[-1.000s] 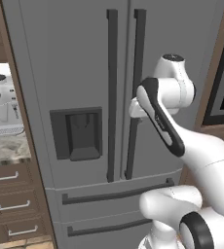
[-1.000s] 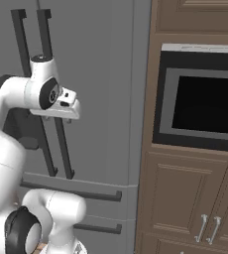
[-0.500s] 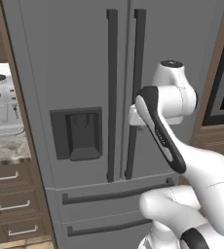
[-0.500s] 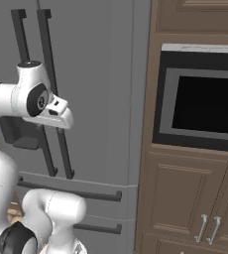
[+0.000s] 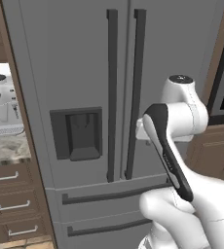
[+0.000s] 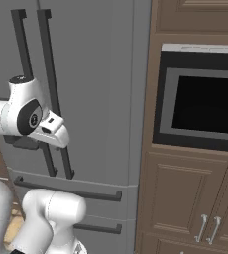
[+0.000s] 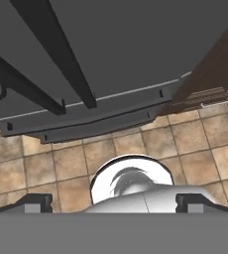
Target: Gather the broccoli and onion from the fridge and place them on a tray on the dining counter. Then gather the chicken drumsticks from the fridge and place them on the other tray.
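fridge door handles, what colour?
Dark, near black, against the grey fridge. The door handles show best in the left base view.

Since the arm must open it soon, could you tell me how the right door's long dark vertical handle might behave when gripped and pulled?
The long dark vertical handle looks rigid, mounted at both ends, so unlikely to flex. Its smooth finish may be slippery. The tall grey fridge door probably swings heavily.

Black built-in oven (image 6: 205, 109) set in brown wooden cabinets (image 6: 185, 198); possibly a white coffee machine (image 5: 2, 104) at left; tan floor tiles (image 7: 136, 144).
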You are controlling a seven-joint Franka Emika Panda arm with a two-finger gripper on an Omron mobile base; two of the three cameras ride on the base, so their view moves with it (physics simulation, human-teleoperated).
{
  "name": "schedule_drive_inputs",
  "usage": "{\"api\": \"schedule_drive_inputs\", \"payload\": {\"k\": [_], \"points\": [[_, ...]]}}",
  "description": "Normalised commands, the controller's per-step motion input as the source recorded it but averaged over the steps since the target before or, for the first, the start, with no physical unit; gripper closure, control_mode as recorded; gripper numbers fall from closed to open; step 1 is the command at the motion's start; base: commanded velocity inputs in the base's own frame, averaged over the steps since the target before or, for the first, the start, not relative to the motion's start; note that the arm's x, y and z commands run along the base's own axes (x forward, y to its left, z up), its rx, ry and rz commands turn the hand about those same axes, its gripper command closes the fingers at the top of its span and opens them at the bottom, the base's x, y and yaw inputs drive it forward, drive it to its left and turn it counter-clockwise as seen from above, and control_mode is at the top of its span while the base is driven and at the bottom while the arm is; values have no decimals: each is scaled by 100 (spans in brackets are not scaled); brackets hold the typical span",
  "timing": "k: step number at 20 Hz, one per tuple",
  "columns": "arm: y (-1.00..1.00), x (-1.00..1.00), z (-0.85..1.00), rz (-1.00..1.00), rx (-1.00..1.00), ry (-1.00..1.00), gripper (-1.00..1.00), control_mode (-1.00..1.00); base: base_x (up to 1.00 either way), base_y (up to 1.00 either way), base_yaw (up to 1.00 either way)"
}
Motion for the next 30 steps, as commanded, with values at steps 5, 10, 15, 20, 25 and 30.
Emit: {"api": "schedule_drive_inputs", "payload": {"k": [5,10,15,20,25,30], "points": [[0,-11,-12,0,0,0,-100,100,-14,5,-2],[0,0,0,0,0,0,-100,100,0,54,-12],[0,0,0,0,0,0,-100,100,-27,34,-7],[0,0,0,0,0,0,-100,100,-58,-33,0],[0,0,0,0,0,0,-100,100,-51,-4,0],[0,0,0,0,0,0,-100,100,-8,-7,0]]}}
